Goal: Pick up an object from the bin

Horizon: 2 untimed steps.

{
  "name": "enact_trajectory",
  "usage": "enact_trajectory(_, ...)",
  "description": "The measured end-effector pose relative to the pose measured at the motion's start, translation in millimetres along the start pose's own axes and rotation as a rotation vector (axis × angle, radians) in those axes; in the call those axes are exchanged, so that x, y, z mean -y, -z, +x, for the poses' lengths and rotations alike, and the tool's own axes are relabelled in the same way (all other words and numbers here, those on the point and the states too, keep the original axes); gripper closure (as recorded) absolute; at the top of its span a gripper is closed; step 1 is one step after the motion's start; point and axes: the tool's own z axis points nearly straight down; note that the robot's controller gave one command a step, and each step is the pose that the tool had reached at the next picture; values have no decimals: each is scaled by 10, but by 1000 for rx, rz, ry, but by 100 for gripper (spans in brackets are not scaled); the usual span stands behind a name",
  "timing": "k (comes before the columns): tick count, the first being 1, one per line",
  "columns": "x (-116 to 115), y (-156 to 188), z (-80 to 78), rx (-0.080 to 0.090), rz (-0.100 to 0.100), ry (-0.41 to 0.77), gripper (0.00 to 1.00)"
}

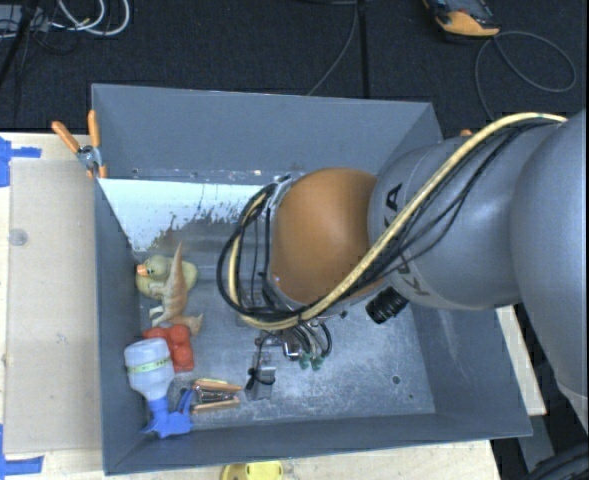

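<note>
While the gripper (261,378) hangs low over the front floor of the bin (394,378), a small brown stick-shaped thing (214,396) lies just beside it toward the view's left. Its long axis runs left to right, with the near end pointing at the tip. I cannot tell whether the claw is open or closed. A white bottle (151,366) and a red block (180,348) sit further left.

- Beyond the grey bin (274,128), a dark floor (224,38) runs to the far edge.
- Beyond the bin's far left corner, white cables (94,3) lie bunched.
- Beyond its far right corner, a thin grey cable (534,63) loops beside an orange-and-black object (459,13).
</note>
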Motion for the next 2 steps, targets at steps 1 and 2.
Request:
enact_trajectory(1, 6, 41, -18, 7, -1, -4, 0)
enact_trajectory(2, -25, -70, 13, 13, -2, 56, 0)
